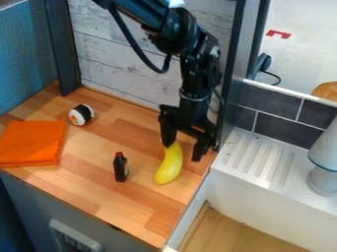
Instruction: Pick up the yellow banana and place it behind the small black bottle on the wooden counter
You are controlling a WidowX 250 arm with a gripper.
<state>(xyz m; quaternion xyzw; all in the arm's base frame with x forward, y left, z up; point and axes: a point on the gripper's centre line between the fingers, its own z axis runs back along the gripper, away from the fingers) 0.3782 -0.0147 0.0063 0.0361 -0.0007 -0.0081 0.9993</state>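
Observation:
The black gripper [184,150] hangs over the right part of the wooden counter, its two fingers spread apart and pointing down. A yellow banana [170,166] lies just below it, with its upper end at the left finger; whether they touch I cannot tell. Left of the banana stands or lies a small dark bottle [120,169] with a red cap. Farther back on the left is a sushi roll [81,114], white and black with an orange centre. An orange cloth [32,143] is spread at the counter's left side.
The wooden counter [92,184] ends at a front edge and a right edge. Beyond the right edge is a white ridged drainboard [253,160] with a grey-white object [323,162] on it. A dark upright post [64,47] and a pale wood-plank wall [115,61] bound the back.

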